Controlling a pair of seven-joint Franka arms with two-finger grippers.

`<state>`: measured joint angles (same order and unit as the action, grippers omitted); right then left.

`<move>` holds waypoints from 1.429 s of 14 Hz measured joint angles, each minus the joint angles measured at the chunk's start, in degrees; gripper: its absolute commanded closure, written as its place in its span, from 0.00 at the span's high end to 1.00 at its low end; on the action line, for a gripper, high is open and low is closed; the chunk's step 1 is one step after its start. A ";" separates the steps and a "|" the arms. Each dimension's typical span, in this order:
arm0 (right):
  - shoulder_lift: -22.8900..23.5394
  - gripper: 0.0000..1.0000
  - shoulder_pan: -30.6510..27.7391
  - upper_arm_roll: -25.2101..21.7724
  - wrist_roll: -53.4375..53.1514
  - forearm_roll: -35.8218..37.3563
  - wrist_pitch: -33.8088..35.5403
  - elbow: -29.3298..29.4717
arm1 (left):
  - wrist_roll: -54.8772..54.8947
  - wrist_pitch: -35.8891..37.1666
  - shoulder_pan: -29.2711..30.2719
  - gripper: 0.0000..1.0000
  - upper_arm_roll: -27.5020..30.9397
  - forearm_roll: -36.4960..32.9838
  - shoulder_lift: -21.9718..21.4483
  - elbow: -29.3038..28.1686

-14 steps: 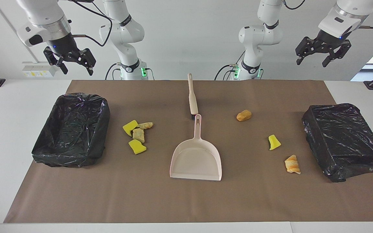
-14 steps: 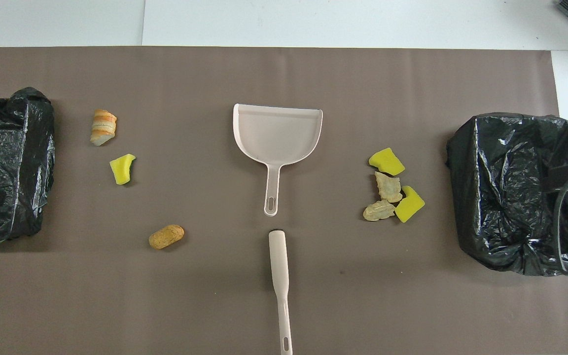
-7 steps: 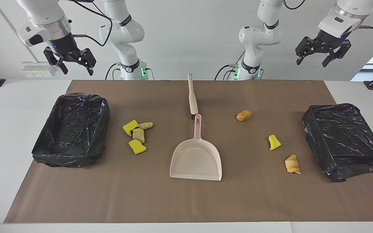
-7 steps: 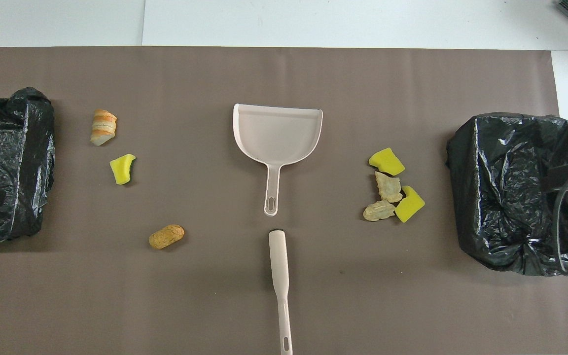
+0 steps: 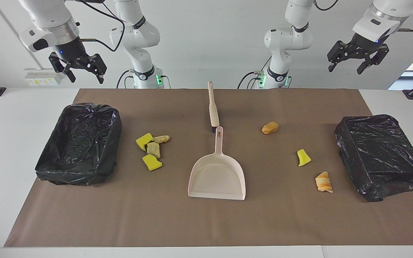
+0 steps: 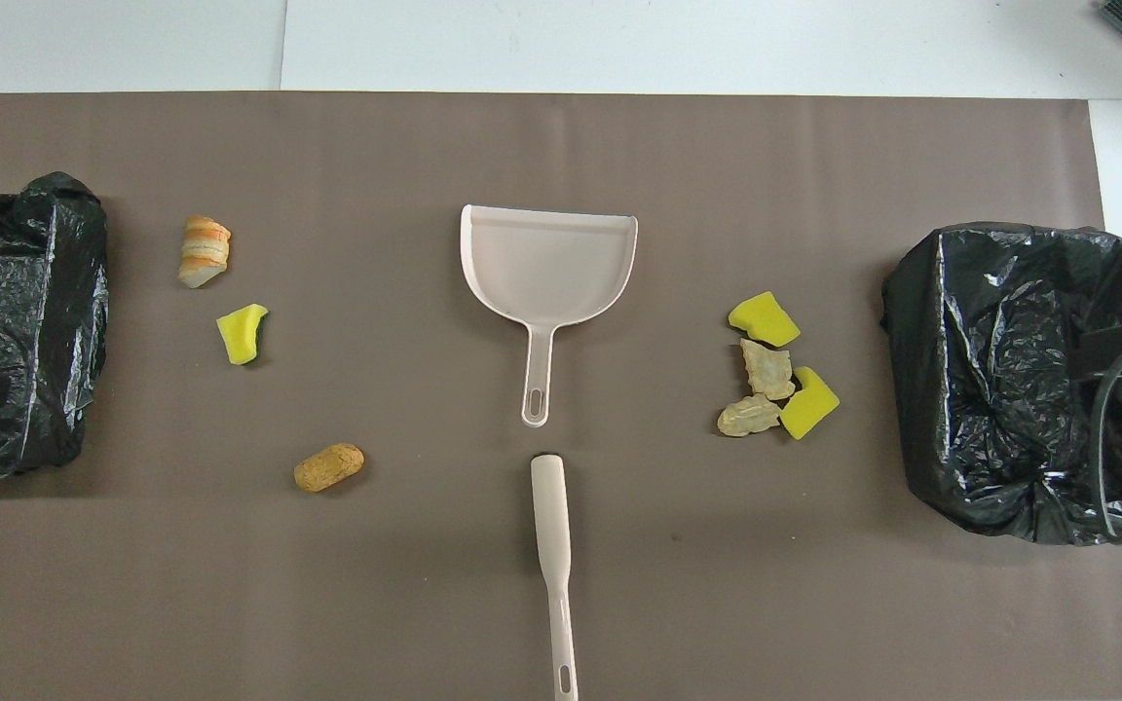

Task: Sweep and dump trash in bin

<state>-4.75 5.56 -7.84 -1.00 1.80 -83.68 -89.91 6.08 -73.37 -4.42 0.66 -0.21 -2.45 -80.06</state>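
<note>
Though overhead-hidden, left pincer (image 5: pixel 357 63) splayed.

White table (image 5: pixel 20 118) under brown mat (image 5: pixel 206 222): two bins, dustpan, brush, scraps.

Open mat around dustpan (image 5: pixel 217 175) and brush (image 5: pixel 212 107), reachable from above. Scrap cluster (image 5: pixel 151 150) crowds one bin (image 5: pixel 79 143); lone scraps (image 5: pixel 303 157) flank the other bin (image 5: pixel 382 156).

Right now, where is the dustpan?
The dustpan lies mid-mat in the facing view, between the two trash clusters, its handle pointing at the brush nearer the robots.
</note>
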 measured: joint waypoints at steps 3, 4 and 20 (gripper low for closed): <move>-0.02 1.00 0.00 -0.03 0.00 0.00 0.00 0.00 | 0.00 0.00 -0.02 1.00 -0.12 0.01 -0.14 -0.28; -0.02 1.00 0.00 -0.03 0.00 0.00 0.00 0.00 | 0.00 0.00 -0.09 1.00 -0.31 0.16 -0.60 -1.18; -1.07 1.00 0.02 -0.20 0.47 0.00 0.00 -3.38 | -37.67 -39.40 -42.06 1.00 -2.36 4.91 -11.95 -47.23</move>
<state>-5.82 5.59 -8.04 -0.53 1.80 -83.67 -93.29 -31.59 -112.77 -46.49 -1.69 4.70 -14.40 -127.29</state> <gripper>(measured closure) 0.000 0.000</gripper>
